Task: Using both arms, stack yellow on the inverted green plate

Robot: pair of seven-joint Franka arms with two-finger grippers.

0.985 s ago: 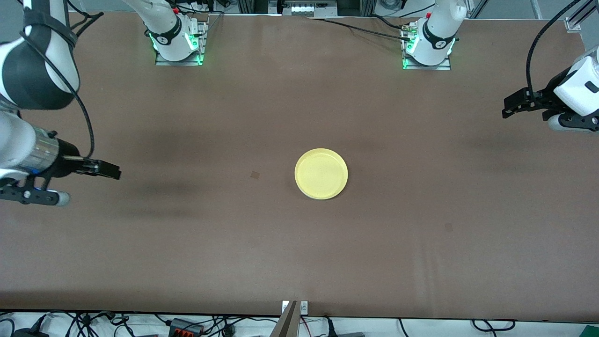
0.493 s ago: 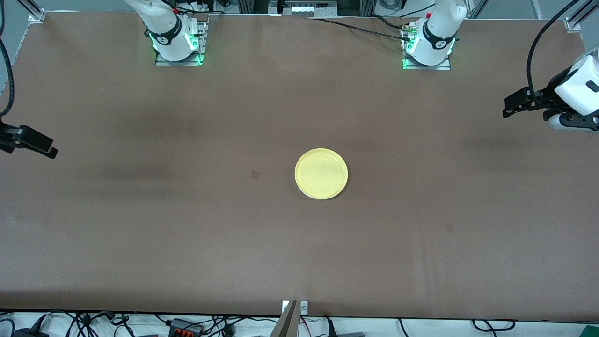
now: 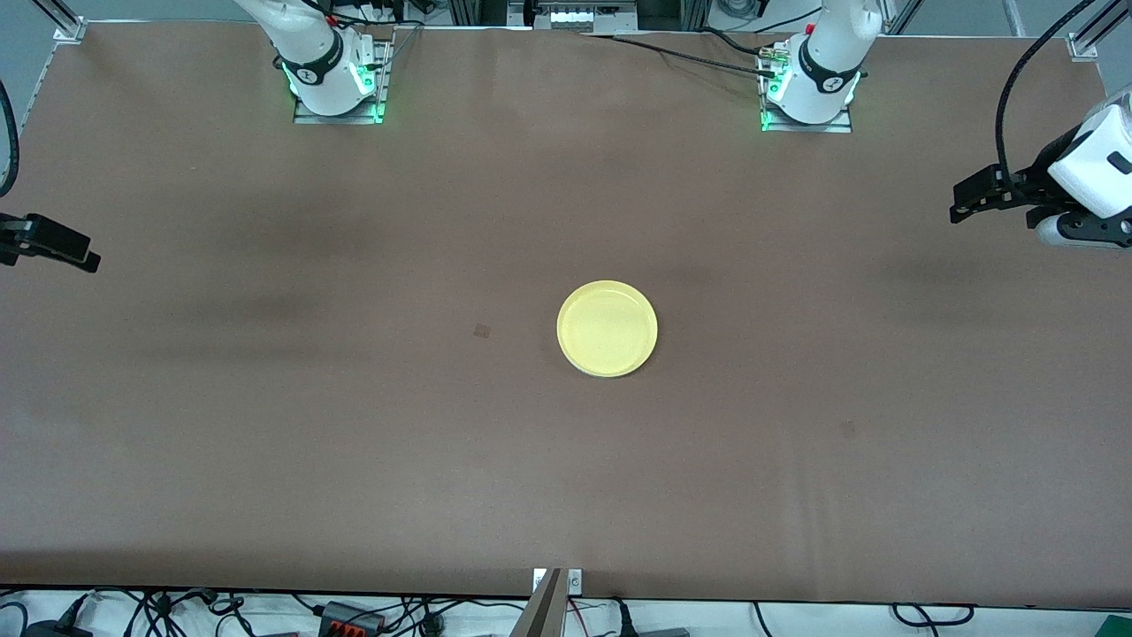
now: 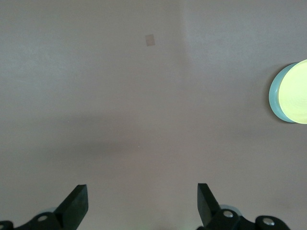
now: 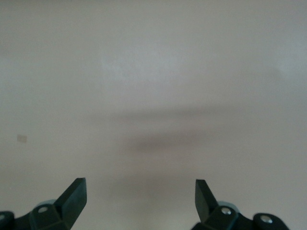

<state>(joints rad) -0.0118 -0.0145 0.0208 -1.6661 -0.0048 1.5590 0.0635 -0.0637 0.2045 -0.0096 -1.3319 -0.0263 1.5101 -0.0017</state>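
The yellow plate (image 3: 607,328) lies rim up in the middle of the table, on top of the pale green plate, which it almost wholly covers in the front view. In the left wrist view the yellow plate (image 4: 293,91) shows at the picture's edge, with a crescent of the green plate (image 4: 273,98) under it. My left gripper (image 3: 959,208) hangs open and empty over the left arm's end of the table; its jaws (image 4: 142,201) stand wide apart. My right gripper (image 3: 88,261) is open and empty at the right arm's end; its jaws (image 5: 140,196) are over bare table.
The brown table (image 3: 354,442) bears a small dark square mark (image 3: 482,331) beside the plates toward the right arm's end, and a fainter one (image 3: 848,429) toward the left arm's end. The arm bases (image 3: 332,80) (image 3: 809,88) stand along the table's top edge.
My right arm has drawn back toward its end of the table, so only its gripper tip still shows. The left arm and the plates have not moved.
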